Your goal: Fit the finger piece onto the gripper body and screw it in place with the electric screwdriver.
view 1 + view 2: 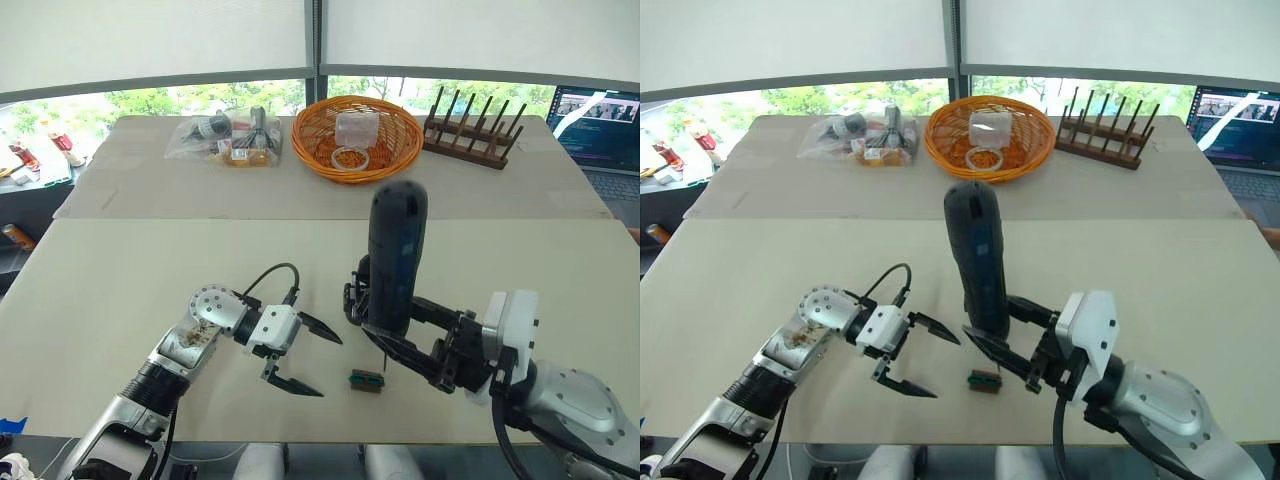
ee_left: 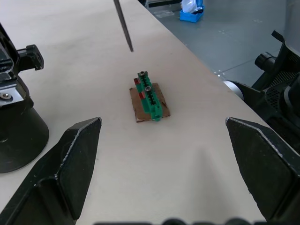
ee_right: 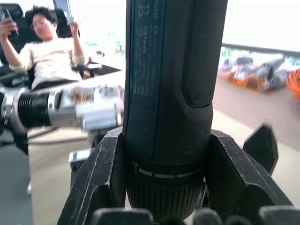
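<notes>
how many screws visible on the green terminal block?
2. Both sit on top of the green terminal block, one behind the other along its length, one nearer the screwdriver bit hanging above the table. Any on the far side would be hidden.

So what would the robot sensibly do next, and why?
Probably close the open, empty left gripper on the green terminal block. The right gripper already holds the electric screwdriver upright, bit above the table, near the small green block.
</notes>
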`<state>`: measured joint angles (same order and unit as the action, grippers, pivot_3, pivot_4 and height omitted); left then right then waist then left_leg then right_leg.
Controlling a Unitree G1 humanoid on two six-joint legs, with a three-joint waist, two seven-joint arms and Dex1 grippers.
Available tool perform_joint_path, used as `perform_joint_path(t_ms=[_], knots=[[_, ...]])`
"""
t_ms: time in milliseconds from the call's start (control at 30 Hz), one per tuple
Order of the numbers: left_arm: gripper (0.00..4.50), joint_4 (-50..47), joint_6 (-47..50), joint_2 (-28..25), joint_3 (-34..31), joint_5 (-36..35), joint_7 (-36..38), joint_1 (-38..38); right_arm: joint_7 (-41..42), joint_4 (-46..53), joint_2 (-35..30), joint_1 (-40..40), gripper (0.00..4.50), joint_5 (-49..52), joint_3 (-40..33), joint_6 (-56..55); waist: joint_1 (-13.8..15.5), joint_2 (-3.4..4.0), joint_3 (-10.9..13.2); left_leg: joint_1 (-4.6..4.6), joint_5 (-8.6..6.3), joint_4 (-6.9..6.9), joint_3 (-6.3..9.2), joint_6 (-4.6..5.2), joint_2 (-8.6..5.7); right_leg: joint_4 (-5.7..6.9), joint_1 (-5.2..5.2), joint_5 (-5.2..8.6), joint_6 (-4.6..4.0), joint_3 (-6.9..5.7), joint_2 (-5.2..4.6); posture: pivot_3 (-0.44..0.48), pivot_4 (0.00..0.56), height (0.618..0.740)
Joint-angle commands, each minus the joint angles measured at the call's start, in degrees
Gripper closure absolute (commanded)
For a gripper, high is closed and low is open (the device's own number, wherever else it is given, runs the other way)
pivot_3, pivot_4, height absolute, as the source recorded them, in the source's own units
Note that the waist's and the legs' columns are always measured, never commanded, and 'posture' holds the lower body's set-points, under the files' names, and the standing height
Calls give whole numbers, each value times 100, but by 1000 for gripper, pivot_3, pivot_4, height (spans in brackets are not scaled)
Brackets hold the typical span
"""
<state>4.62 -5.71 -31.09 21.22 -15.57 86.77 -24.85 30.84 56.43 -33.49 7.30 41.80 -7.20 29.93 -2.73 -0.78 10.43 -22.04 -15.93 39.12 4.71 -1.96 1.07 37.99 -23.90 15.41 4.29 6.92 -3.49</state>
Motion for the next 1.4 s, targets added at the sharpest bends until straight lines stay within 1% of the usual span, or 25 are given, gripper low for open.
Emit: perform_joint_path(t_ms=[33,267,433,567,900,967,1133,1400], knots=[[0,-27,-150,52,-17,61,-45,-60,-85,36,10,-123,2566,64,16,-111,13,-1,0,-1,0,0,0,0,0,-1,0,0,0,0,0,0,150,740],[0,101,-239,136,-52,102,-92,-92,-124,-48,-9,85,2566,143,115,-87,3,-1,0,-1,0,0,0,0,0,-1,-1,0,0,0,-1,0,150,740],[0,393,-438,224,-42,181,-92,-172,-52,-67,-26,264,2566,152,119,-146,-1,-1,-1,0,0,0,0,0,-1,-1,0,0,0,2,0,0,150,740],[0,536,-613,269,-16,260,-55,-225,312,-95,-135,375,2566,1,122,-378,4,-1,-1,-1,0,0,0,1,-1,-1,0,0,0,0,0,0,150,740],[0,323,-629,205,9,216,-41,-63,388,-164,-92,133,2566,-32,128,-509,7,-1,-1,-1,1,1,0,1,-1,-1,0,0,0,1,-1,0,150,740],[0,300,-618,203,11,209,-42,-48,356,-147,-76,144,2566,-27,147,-484,7,-1,-1,-1,1,1,0,1,-1,0,0,0,0,1,-1,0,150,740],[0,234,-546,201,6,188,-61,-47,425,-27,-88,470,2566,-157,176,-573,10,-2,-1,-1,1,1,0,1,-1,0,0,0,0,1,-1,0,150,740],[0,340,-521,239,6,195,-33,-162,401,-91,-59,301,2566,-189,214,-615,5,-2,-1,1,1,1,0,1,-1,2,0,0,0,2,0,0,150,740]])
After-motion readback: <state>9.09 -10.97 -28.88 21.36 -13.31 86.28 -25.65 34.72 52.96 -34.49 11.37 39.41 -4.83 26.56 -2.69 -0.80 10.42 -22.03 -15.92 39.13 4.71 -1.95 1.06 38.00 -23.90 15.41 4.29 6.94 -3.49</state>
